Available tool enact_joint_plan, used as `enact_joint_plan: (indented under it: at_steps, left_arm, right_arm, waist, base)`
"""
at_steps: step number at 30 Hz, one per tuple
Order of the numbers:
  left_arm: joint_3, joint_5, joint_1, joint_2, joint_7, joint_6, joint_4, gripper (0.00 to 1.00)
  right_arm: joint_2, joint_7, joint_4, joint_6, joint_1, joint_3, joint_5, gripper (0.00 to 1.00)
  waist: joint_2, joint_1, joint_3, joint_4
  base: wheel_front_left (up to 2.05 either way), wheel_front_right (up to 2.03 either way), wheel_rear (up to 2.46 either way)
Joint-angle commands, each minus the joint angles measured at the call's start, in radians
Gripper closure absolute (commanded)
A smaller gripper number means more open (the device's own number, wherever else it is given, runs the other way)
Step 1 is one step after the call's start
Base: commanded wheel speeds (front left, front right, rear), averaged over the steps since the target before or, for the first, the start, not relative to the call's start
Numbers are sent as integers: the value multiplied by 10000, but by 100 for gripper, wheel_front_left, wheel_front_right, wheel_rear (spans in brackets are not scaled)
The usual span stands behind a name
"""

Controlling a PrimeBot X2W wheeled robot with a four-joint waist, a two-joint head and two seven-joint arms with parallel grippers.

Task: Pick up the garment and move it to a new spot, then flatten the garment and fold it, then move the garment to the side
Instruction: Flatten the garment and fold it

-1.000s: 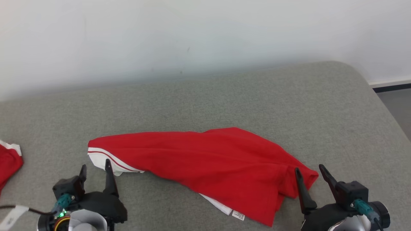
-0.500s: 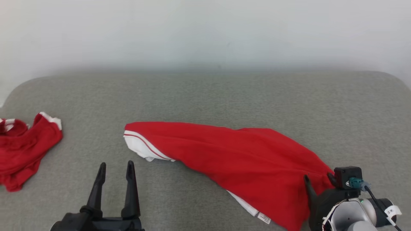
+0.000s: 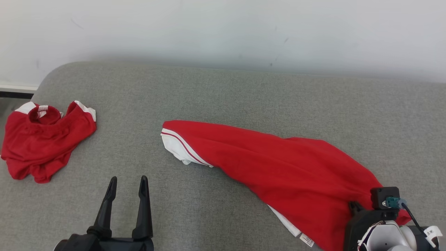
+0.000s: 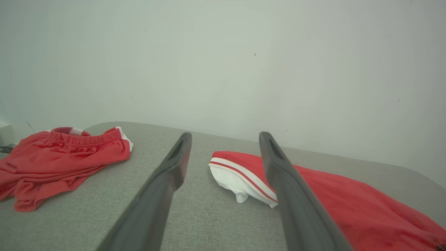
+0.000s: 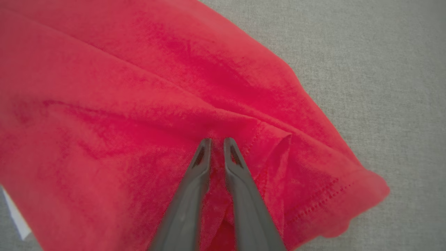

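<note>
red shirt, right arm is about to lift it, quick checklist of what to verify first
1. Right gripper closed on the red shirt: ok, jaws nearly together with a fold of fabric between them.
2. Number of layers caught in that pinch: cannot tell.
3. Left gripper free: ok, open, empty and apart from the shirt.
4. Red shorts out of the way: ok, bare grey cushion lies between them and the shirt.
5. Shirt lying flat: not ok, creased and bunched.
</note>
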Motion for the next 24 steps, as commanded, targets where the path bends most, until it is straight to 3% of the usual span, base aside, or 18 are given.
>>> enact_joint_plan:
  at_steps: [1,15,21,24]
  left_arm:
    - [28,138,68,-51,-35,-24,38,0]
    - [105,76,-17,-95,-35,-192,295,0]
    - [21,13,-136,-99,-36,-213,283,0]
    - [-135,4,-282,-98,-36,-276,328,0]
  right_arm:
    - [-6,-15,-69,-22,122,-26,-94,100]
    - [-11,-218,-789,-22,-62,-170,64,100]
    - [-16,-473,-1152,-22,-1355,-217,-664,100]
    - [-317,-717,-822,-22,-2400,-246,-1024,100]
  waist:
    - [0,-1,3,-23]
    - [0,-1,-64,-398]
    - [0,-1,98,-392]
    - [0,-1,278,-198]
  base:
    - [0,0,0]
    - [0,0,0]
    - [0,0,0]
    - [0,0,0]
